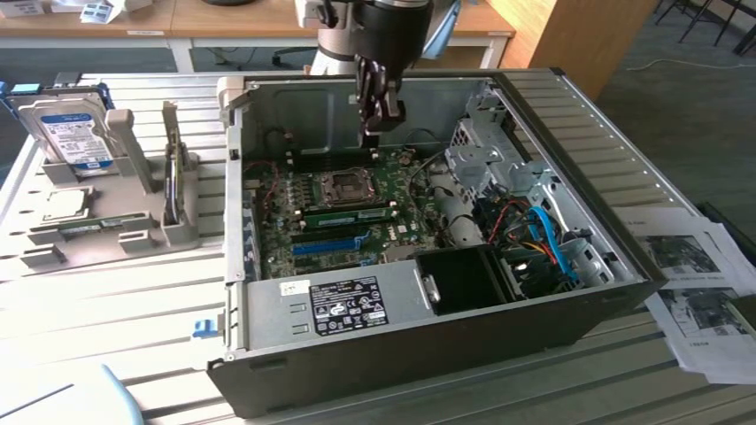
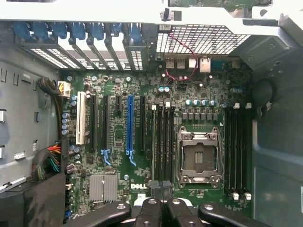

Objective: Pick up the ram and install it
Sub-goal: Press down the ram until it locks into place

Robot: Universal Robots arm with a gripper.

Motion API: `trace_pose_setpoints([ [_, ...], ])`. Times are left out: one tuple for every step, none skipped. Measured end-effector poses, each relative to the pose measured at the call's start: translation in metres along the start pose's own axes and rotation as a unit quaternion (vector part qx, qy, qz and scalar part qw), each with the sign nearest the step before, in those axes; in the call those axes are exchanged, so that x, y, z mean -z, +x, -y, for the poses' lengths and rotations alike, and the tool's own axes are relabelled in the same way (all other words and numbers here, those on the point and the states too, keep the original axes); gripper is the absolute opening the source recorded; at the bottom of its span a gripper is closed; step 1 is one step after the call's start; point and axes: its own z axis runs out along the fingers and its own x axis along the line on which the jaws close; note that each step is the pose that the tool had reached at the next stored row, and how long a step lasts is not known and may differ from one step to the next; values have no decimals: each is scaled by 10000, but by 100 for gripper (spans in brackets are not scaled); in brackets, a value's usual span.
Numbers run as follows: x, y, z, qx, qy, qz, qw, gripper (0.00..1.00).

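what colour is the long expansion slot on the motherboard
Blue, the long expansion slot stands out among black ones on the green motherboard; clearest in the wrist view.

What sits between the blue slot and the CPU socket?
Wrist view: between the blue slot and the CPU socket run parallel black slots.

Arm (image 1: 360, 27) reaching straight down, wrist vertical; gripper (image 1: 381, 119) pointing downward, fingers (image 2: 154, 189) pressed together, nothing between them.
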Motion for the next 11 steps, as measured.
trace_pose_setpoints([
  [7,0,0,0,0,0,10000,9],
  [13,0,0,0,0,0,10000,9],
  [18,0,-1,0,0,1,10000,9],
  [22,0,-1,0,0,1,10000,9],
  [26,0,-1,0,0,0,10000,9],
  [30,0,-1,0,0,0,10000,9],
  [34,0,-1,0,0,0,10000,9],
  [37,0,-1,0,0,0,10000,9],
  [40,-1,-1,0,0,1,10000,9],
  [43,-1,-2,0,0,0,10000,9],
  [46,0,-2,0,0,0,10000,9],
])
